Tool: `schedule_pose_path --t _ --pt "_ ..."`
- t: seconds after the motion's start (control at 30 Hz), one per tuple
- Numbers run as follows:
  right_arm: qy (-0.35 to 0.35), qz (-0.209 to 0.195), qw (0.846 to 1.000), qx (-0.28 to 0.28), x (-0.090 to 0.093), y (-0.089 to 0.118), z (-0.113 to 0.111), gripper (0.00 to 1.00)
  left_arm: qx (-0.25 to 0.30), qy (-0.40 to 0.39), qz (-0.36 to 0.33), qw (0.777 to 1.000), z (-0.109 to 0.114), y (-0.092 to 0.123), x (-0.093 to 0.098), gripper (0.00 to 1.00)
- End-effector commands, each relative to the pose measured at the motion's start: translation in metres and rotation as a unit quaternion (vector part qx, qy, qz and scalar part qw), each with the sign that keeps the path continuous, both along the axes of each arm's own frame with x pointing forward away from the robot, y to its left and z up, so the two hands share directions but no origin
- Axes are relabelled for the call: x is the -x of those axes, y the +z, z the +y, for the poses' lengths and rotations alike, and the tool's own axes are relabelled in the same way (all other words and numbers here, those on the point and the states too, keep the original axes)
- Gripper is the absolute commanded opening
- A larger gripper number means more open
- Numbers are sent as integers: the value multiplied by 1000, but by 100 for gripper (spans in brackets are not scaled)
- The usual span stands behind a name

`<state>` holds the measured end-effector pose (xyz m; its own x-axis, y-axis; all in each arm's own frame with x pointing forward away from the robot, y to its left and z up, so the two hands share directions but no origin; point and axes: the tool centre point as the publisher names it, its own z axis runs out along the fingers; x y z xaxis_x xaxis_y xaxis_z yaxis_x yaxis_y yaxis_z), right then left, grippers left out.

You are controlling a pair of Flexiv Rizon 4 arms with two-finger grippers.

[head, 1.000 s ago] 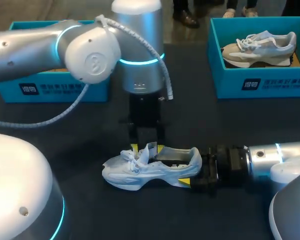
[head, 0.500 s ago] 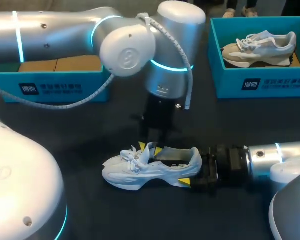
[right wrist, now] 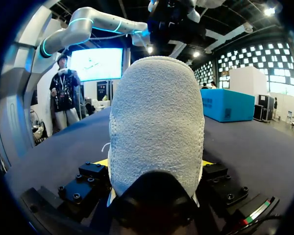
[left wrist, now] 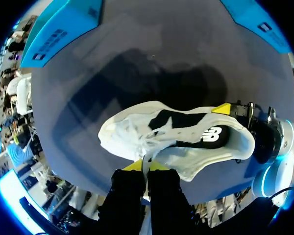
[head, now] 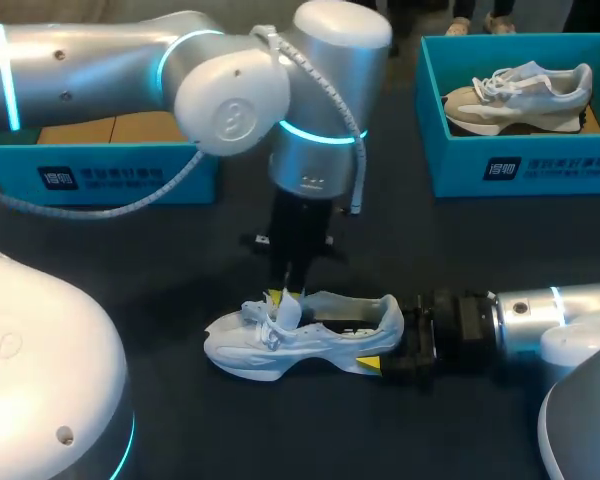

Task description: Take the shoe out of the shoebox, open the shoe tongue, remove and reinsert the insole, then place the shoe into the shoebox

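Shoe tongue [head: 292, 313] over left claw [head: 286, 296] tips

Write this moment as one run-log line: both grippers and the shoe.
phase: tongue opening | left gripper: shut on tongue | right gripper: shut on shoe heel | shoe: on table

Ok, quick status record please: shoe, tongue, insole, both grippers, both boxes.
shoe: white, lying on the table, outside both boxes
tongue: standing upright above the laces
insole: dark, lying inside the shoe
left gripper: above the shoe, shut on the tongue
right gripper: at the heel, shut on the shoe
left shoebox: blue, interior mostly hidden
right shoebox: holds a second shoe
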<state>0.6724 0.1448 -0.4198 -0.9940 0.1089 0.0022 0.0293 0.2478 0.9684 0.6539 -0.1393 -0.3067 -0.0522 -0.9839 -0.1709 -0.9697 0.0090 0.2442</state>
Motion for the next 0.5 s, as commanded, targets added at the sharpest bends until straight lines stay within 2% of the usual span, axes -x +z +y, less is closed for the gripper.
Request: schedule_pose_path --t 0.03,0.23,0.5 --pt "-2 0 1000 1 0 -2 0 0 116 47 -18 992 34 2 12 0" --pt "-2 0 1000 1 0 -2 0 0 150 80 -5 985 48 -12 12 0" --pt "-2 0 1000 1 0 -2 0 0 149 102 10 984 55 -34 8 0"
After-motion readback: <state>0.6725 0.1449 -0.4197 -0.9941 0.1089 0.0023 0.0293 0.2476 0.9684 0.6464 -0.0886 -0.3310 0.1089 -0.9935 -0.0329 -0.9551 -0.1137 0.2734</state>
